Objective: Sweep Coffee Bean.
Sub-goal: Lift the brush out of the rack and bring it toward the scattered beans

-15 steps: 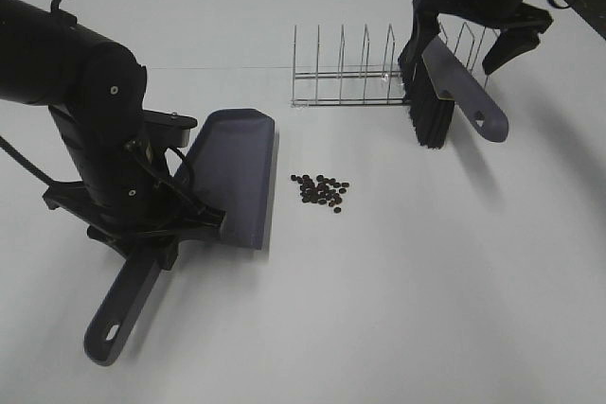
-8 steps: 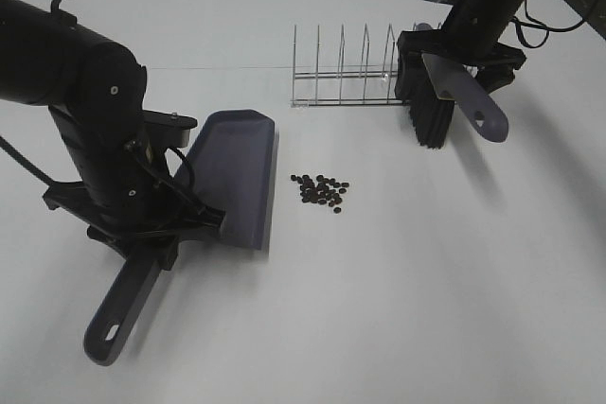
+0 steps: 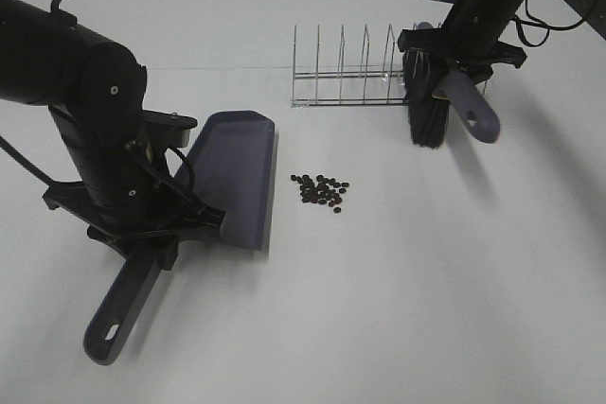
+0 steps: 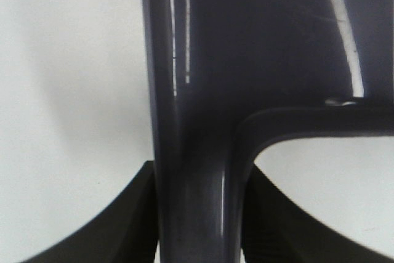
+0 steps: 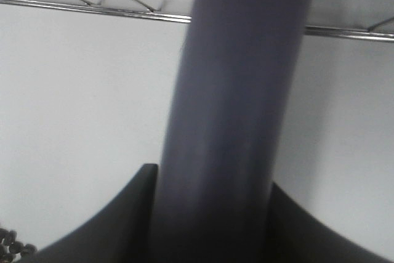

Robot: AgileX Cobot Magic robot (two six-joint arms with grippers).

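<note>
A small heap of coffee beans [image 3: 320,190] lies on the white table, and a few beans [image 5: 8,242] show at the edge of the right wrist view. The grey-purple dustpan [image 3: 237,175] rests just left of the heap with its mouth toward it. My left gripper [image 3: 159,241] is shut on the dustpan's handle [image 4: 197,152], with both dark fingers [image 4: 126,226] against it. The black-bristled brush [image 3: 426,106] stands at the right end of the wire rack. My right gripper [image 3: 456,52] is shut on the brush's grey handle [image 5: 228,121].
A chrome wire dish rack [image 3: 346,78] stands behind the beans, and its wires [image 5: 92,9] pass close to the brush handle. The dustpan's long handle end [image 3: 112,328] points toward the table's front left. White tabletop [image 3: 426,281] extends right of and in front of the beans.
My right gripper came down over the brush handle and shut on it. The brush turned slightly and its handle end swung a little to the left. The left arm and dustpan stayed still.
</note>
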